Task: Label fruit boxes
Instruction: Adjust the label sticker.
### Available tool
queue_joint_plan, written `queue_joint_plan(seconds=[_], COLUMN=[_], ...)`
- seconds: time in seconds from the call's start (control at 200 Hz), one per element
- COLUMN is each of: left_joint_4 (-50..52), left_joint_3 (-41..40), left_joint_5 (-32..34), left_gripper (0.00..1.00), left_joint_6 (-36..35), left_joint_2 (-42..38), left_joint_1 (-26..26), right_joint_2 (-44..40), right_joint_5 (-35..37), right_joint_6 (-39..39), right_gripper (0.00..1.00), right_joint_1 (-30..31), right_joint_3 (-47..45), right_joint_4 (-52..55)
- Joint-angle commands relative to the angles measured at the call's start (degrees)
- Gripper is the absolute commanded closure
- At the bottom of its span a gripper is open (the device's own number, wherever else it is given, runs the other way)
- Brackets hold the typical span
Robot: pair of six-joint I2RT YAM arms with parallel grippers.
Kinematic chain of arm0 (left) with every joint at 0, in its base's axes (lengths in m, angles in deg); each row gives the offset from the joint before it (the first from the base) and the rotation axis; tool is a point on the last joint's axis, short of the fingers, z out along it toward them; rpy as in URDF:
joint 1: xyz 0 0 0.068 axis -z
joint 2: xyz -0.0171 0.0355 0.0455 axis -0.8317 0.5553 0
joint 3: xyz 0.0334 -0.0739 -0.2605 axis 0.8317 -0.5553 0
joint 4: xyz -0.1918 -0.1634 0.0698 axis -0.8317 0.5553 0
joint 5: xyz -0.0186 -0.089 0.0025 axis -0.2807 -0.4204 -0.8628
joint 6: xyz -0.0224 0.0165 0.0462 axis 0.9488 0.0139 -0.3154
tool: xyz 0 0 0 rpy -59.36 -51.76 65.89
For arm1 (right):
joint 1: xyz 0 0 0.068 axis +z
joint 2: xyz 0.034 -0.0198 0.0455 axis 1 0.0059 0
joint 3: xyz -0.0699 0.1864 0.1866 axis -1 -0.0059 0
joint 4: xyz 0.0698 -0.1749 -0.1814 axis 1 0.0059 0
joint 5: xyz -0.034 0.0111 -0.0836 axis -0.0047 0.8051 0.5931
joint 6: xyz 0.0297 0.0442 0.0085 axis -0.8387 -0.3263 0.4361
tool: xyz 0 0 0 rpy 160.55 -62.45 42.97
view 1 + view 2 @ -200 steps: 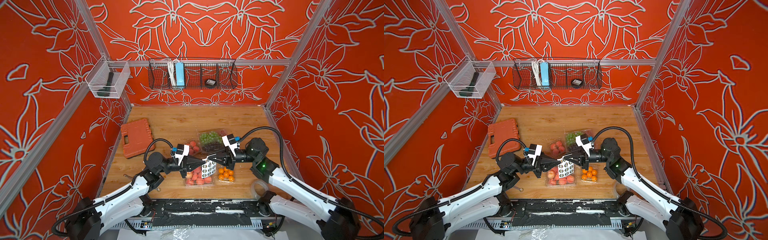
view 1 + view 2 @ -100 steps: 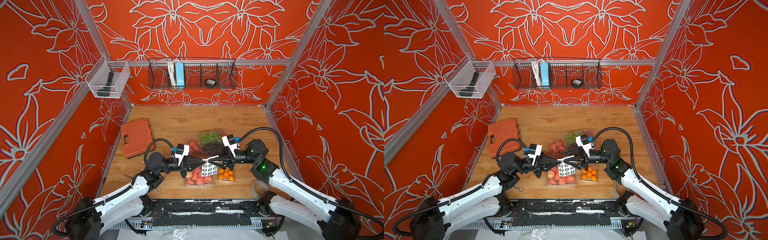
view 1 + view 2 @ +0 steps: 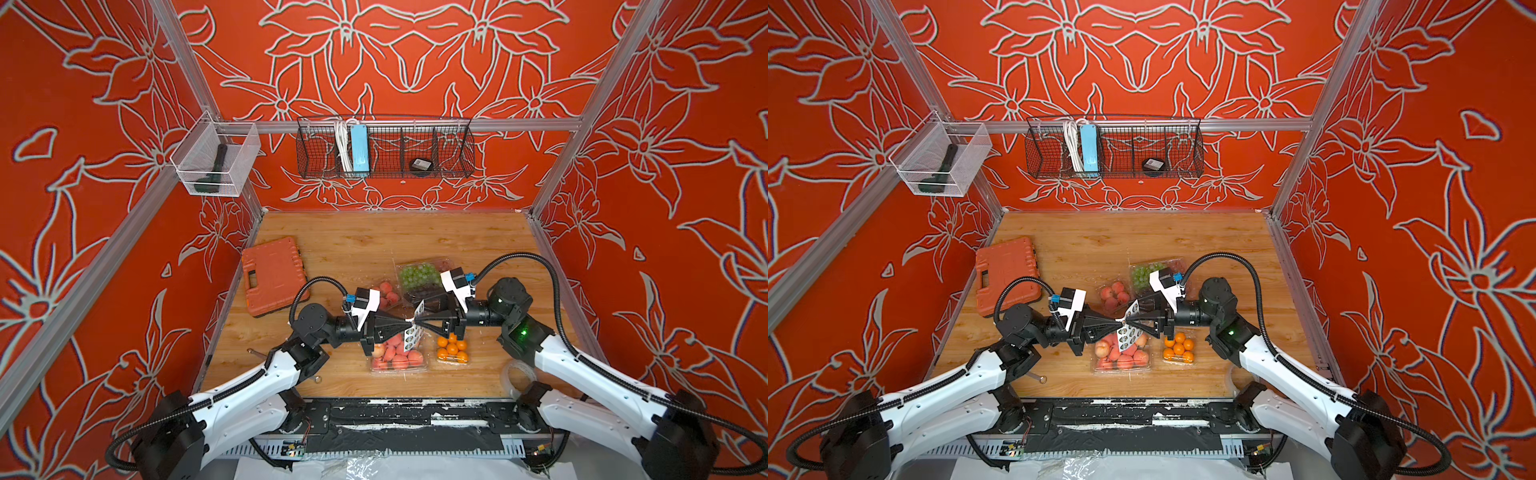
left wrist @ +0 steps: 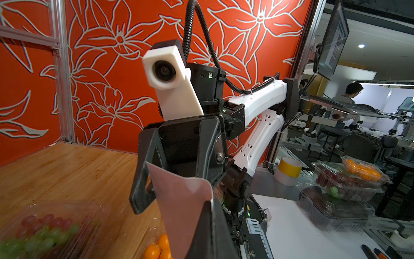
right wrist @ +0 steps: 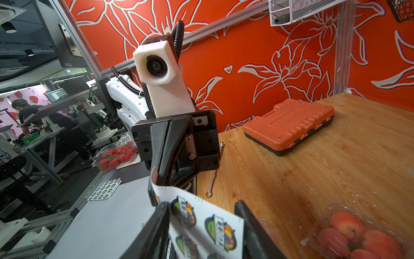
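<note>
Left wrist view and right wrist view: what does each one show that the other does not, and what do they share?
Only the left wrist view: the blank back of the sticker sheet, and on the table the grape punnet and the orange punnet. Only the right wrist view: the printed stickers, the orange tool case and a peach punnet. Both: the sheet and the wooden table.

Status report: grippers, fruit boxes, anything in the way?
Left gripper shut on sticker sheet, above big peach box. Right gripper open, jaws astride the sheet. Nothing else in the way.
</note>
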Motion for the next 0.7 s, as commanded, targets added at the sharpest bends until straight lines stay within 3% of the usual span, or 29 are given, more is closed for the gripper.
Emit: queue_joint_plan(seconds=[0.0,0.47,0.696], left_joint_4=[-2.7,-2.8,-6.0], left_joint_3=[0.3,-0.2,-0.8], left_joint_5=[-0.6,0.4,-2.5], left_gripper=[1.0,1.0,1.0], left_joint_6=[0.3,0.6,2.6], left_joint_2=[0.4,0.9,1.4], left_joint_1=[-0.2,-1.2,-1.3], right_joint_2=[-0.4,-2.5,-3.1], right_joint_5=[-0.4,0.0,1.5], right_joint_6=[-0.2,0.0,1.4], right_gripper=[0.5,0.46,0.46], right_joint_1=[0.4,0.5,0.5], right_joint_3=[-0.6,-2.7,-2.7], right_joint_4=[-2.5,-3.2,-1.7])
